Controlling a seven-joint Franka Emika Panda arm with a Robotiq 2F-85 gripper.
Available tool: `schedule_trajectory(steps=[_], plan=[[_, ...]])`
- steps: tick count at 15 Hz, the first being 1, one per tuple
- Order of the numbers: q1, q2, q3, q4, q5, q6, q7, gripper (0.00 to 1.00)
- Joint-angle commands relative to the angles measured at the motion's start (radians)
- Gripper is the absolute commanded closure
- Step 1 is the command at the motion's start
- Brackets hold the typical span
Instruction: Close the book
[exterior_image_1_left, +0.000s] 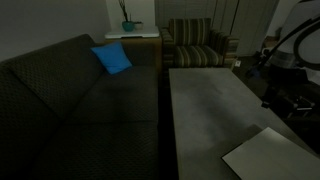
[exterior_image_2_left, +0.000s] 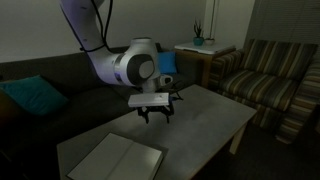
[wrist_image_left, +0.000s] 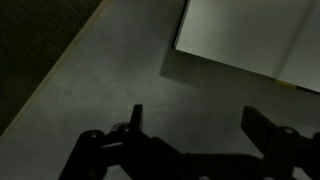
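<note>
The book (exterior_image_2_left: 120, 160) lies flat on the grey table (exterior_image_2_left: 205, 115) near its front end, pale and plain, with a faint fold line between two pages. It also shows as a light slab (exterior_image_1_left: 265, 155) and fills the top right of the wrist view (wrist_image_left: 250, 35). My gripper (exterior_image_2_left: 152, 113) hangs a little above the tabletop, beyond the book and apart from it. In the wrist view the gripper (wrist_image_left: 198, 125) is open, with only bare table between its dark fingers (wrist_image_left: 262, 125).
A dark couch (exterior_image_1_left: 60, 100) runs along the table, with a blue cushion (exterior_image_1_left: 112, 58) on it. A striped armchair (exterior_image_1_left: 195, 45) and a side table with a plant (exterior_image_1_left: 128, 30) stand behind. A teal cushion (exterior_image_2_left: 35, 97) lies on the couch.
</note>
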Motion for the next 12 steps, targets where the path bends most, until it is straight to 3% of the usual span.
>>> schedule_trajectory(steps=[1,6,12], plan=[[0.049,-0.080,-0.073,-0.172,-0.061,0.177,0.070,0.00],[0.101,-0.094,-0.141,-0.250,-0.057,0.294,0.096,0.00],[0.094,-0.091,-0.139,-0.275,-0.057,0.311,0.083,0.00]])
